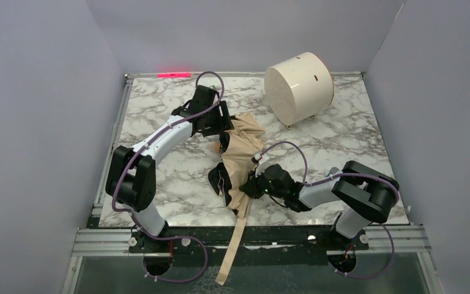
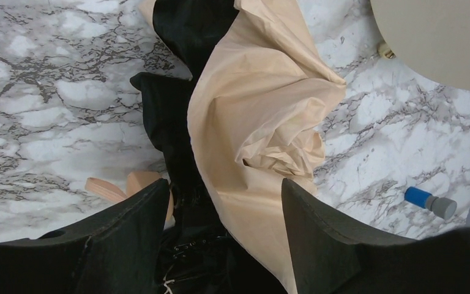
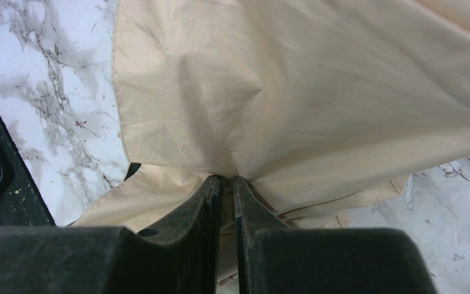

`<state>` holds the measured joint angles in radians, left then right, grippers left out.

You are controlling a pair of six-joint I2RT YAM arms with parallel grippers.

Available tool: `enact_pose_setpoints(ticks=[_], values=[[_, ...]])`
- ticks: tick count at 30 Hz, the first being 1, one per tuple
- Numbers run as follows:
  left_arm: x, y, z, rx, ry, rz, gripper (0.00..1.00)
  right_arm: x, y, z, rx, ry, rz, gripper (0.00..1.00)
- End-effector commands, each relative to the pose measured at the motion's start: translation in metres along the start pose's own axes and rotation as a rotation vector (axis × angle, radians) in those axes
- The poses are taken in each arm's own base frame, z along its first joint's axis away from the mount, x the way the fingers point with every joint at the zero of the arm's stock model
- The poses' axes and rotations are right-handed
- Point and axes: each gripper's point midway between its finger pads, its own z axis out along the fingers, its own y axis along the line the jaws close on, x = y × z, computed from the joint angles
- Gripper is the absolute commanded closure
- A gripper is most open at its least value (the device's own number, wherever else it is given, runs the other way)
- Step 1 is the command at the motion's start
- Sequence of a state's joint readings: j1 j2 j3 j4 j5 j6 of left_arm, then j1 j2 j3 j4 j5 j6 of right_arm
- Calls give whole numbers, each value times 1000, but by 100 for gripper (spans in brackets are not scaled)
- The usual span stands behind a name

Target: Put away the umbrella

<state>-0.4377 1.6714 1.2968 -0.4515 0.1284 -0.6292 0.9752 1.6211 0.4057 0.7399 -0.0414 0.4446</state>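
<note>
At the near middle of the table, the right gripper is clenched on the umbrella. Its two black fingers stand almost together with a fold of cream cloth pinched between their tips, and the cloth fans out from that pinch in creases. Beyond it the umbrella lies in a loose heap on the marble table, cream fabric mixed with black folds, running from the right gripper toward the far left. Its long tan strap trails from the heap over the table's near edge and hangs down between the two arm bases.

At the far end of the heap, the left gripper is released. Its fingers are spread wide, one on each side of the bunched black and cream cloth, and neither is pressing it. A peach-coloured piece shows on the marble just beside the left finger; whether it is strap or handle I cannot tell.

Farther out, the white drum lies on its side at the far right of the table, near the umbrella but apart from it. A small blue and grey cylinder rests on the marble below the drum in the left wrist view.
</note>
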Motion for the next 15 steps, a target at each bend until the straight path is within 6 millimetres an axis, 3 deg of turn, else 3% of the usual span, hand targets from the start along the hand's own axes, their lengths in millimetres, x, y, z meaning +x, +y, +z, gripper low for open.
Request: enact_pose_setpoints(ticks=[1,5,15], values=[[-1,-8,1,35,12,-6,34,55,-24,-12,87,188,-17,82],[3,-4,4,25,22,-4,38,55,-24,-11,84,189,-16,82],[4,-4,14,36,38,17,67,56,-24,-10,85,194,-19,82]])
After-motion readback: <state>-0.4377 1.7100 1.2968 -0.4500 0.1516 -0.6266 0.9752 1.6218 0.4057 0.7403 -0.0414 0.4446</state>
